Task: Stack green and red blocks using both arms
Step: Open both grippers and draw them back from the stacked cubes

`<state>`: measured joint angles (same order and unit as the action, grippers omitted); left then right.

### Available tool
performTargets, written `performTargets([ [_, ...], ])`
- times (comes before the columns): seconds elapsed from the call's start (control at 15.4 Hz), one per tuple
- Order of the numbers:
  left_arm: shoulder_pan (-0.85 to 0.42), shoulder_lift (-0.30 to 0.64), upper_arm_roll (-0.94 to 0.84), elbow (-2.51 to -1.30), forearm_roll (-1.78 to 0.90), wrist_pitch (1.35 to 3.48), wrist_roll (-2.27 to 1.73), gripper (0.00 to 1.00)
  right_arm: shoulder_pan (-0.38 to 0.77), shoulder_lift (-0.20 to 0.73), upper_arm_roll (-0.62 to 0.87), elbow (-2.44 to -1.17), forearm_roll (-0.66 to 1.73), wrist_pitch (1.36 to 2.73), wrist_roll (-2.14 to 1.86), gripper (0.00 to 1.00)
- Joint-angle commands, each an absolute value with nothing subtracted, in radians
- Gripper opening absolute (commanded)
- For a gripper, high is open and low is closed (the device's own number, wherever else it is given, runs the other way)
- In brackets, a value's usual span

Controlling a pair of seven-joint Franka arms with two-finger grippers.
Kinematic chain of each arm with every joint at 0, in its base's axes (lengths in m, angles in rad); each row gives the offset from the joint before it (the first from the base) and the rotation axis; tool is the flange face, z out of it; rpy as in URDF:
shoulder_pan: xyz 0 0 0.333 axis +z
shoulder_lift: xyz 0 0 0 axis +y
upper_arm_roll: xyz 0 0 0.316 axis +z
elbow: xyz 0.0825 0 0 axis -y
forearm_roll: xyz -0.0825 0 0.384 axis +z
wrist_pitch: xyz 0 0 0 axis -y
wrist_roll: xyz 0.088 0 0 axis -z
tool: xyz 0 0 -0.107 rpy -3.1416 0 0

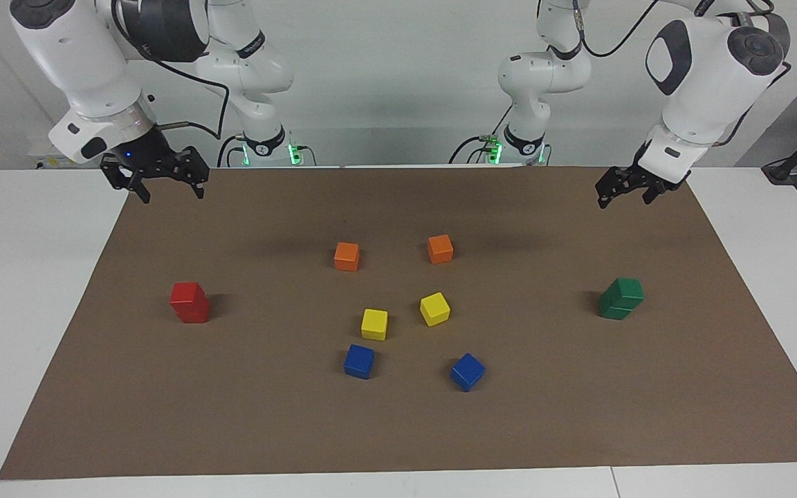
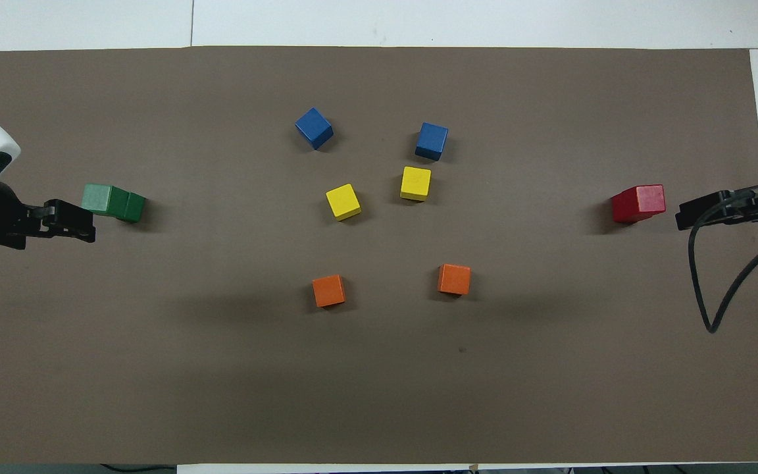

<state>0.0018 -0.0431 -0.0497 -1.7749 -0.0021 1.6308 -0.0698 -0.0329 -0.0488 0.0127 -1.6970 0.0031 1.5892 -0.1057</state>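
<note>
The left gripper (image 1: 625, 193) is seen raised in the air with fingers spread apart, nothing held, over the brown mat (image 1: 398, 429) at the left arm's end; in the overhead view it (image 2: 66, 221) sits at about 8 o'clock from the green stack. The right gripper (image 1: 160, 178) is likewise raised, fingers apart and empty, over the mat's corner at the right arm's end by the robots; overhead it (image 2: 701, 214) is seen at about 3 o'clock from the red stack. The two green blocks (image 1: 620, 298) are stacked one on the other, top cube slightly offset, on the mat at the left arm's end, clear of the gripper. The two red blocks (image 1: 189, 302) are stacked the same way at the right arm's end, top cube a little twisted, also untouched. Between the stacks, in the middle of the mat, six loose cubes are laid in pairs: orange cubes (image 1: 346, 256) (image 1: 440, 249) nearest the robots, yellow cubes (image 1: 374, 324) (image 1: 434, 308) next, blue cubes (image 1: 359, 361) (image 1: 467, 371) farthest from the robots. In the overhead view the blue pair is at 12 o'clock from the yellow pair, the orange pair at 6 o'clock. The mat is laid on a white table (image 1: 18, 277). Both white arms are seen bent high above the mat ends.
</note>
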Motion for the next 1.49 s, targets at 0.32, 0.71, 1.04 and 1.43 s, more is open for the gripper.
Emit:
performTargets([
  [0.32, -0.052, -0.026, -0.002, -1.692, -0.021, 1.551, -0.113, 1.00, -0.041, -0.063, 0.020, -1.709, -0.028, 1.568, -0.104, 1.00],
  [0.71, -0.064, -0.012, -0.002, -1.590, -0.015, 1.465, -0.130, 1.00, 0.087, -0.060, -0.098, -1.713, -0.051, 1.583, -0.058, 1.00],
  [1.04, -0.066, -0.017, -0.002, -1.620, -0.012, 1.509, -0.123, 1.00, 0.091, -0.051, -0.121, -1.718, -0.038, 1.608, -0.084, 1.00],
  [1.43, -0.060, -0.020, 0.002, -1.641, -0.014, 1.542, -0.120, 1.00, 0.072, -0.025, -0.110, -1.715, -0.035, 1.628, -0.086, 1.00],
])
